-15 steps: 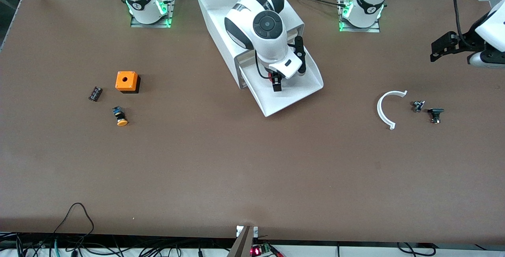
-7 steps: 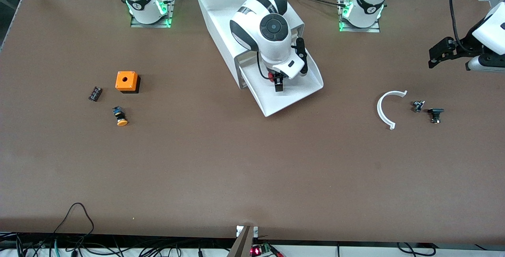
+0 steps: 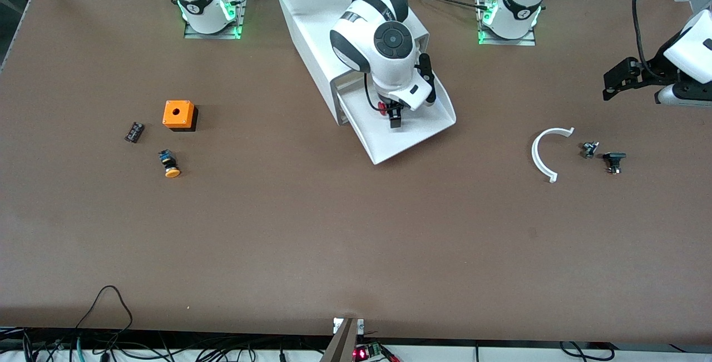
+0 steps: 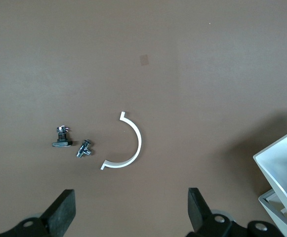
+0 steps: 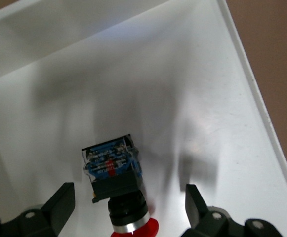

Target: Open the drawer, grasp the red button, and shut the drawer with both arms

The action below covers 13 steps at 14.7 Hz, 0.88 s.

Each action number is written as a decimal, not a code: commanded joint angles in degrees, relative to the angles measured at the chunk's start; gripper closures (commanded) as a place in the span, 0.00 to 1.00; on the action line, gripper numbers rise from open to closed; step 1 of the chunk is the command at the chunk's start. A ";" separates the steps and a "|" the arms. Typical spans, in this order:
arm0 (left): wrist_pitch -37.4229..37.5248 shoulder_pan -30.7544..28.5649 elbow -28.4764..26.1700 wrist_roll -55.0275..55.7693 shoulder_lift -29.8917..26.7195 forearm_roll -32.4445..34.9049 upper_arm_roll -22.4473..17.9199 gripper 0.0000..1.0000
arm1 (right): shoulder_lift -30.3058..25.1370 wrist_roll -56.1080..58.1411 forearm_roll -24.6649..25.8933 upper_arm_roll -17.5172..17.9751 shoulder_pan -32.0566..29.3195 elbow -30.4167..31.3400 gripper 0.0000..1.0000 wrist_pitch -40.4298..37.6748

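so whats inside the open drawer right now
The drawer holds the button, lying on its floor between the open right gripper's fingers. The arm hides part of the floor.

You will find no readable text anywhere: the label on the button (image 5: pixel 112 165) carries print far too small to make out
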State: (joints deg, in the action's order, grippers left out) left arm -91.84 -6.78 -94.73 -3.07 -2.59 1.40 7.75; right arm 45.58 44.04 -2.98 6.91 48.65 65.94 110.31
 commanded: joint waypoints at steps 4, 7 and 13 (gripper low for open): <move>-0.62 0.36 0.07 -0.18 -0.05 0.71 -0.36 0.00 | 1.44 0.61 3.86 -0.32 1.09 -2.22 0.25 -0.10; -0.62 0.36 0.24 -0.18 0.13 0.71 -0.45 0.00 | 1.35 0.34 3.86 -0.32 1.35 -2.39 0.45 -0.19; -0.62 0.36 0.42 -0.18 0.22 0.71 -0.54 0.00 | 1.09 0.17 3.86 -0.41 1.80 -2.48 0.68 -0.10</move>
State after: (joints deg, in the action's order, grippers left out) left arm -92.12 -6.78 -94.72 -3.07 -2.56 1.40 7.51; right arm 45.90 44.09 0.25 6.89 49.89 65.33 110.68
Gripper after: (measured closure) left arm 0.000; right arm 0.586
